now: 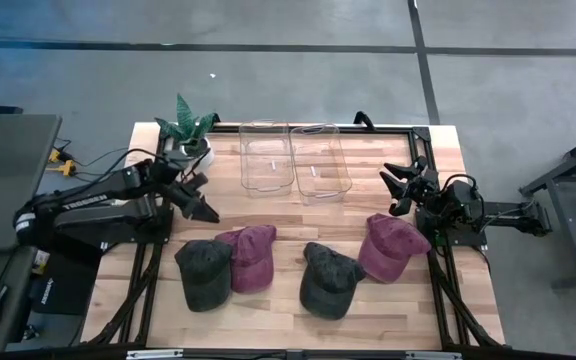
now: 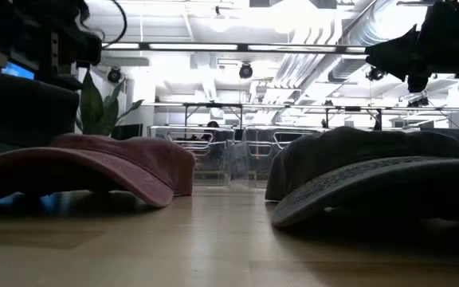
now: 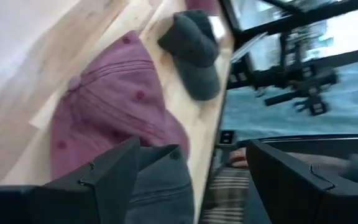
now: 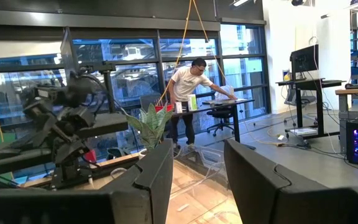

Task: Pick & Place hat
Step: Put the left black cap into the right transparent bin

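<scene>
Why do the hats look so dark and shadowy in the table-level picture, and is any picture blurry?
Low view: bright ceiling lights behind backlight the maroon hat and grey hat, leaving them dim. Left wrist view: smeared, soft on the maroon hat. High view: evenly lit, sharp.

Both arms are dark, nearly black, built of boxy links and rounded joints. The left arm [image 1: 88,205] carries white lettering along its long link and a pale band near its base. Black cables loop off behind its wrist. The right arm [image 1: 478,212] is shorter in outline, with a tangle of black cable behind its fingers [image 4: 260,180]. The left fingers [image 3: 114,177] are flat, angular, matte black plates with faint moulded edges; the right fingers look the same.
</scene>
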{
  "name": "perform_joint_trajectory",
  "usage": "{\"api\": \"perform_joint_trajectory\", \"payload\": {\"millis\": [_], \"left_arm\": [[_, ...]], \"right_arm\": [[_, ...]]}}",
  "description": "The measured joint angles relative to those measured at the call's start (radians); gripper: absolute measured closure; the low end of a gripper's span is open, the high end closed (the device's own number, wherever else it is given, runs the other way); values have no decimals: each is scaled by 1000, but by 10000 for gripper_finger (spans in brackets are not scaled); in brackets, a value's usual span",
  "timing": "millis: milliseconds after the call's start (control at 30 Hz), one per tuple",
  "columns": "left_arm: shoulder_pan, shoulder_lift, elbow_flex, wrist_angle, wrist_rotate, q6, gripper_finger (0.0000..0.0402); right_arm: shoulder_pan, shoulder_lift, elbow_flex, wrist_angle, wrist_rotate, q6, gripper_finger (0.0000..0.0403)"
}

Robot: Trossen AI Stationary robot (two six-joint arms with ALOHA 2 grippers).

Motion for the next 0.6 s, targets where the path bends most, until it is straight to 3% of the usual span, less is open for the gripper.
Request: {"api": "perform_joint_trajectory", "payload": {"millis": [300, 600], "left_arm": [[-268, 45, 196, -266, -344, 17, 115], [-536, 220, 337, -411, -591, -67, 115]], "right_arm": [[0, 0, 0, 0, 0, 0, 263], [0, 0, 0, 0, 0, 0, 263]]}}
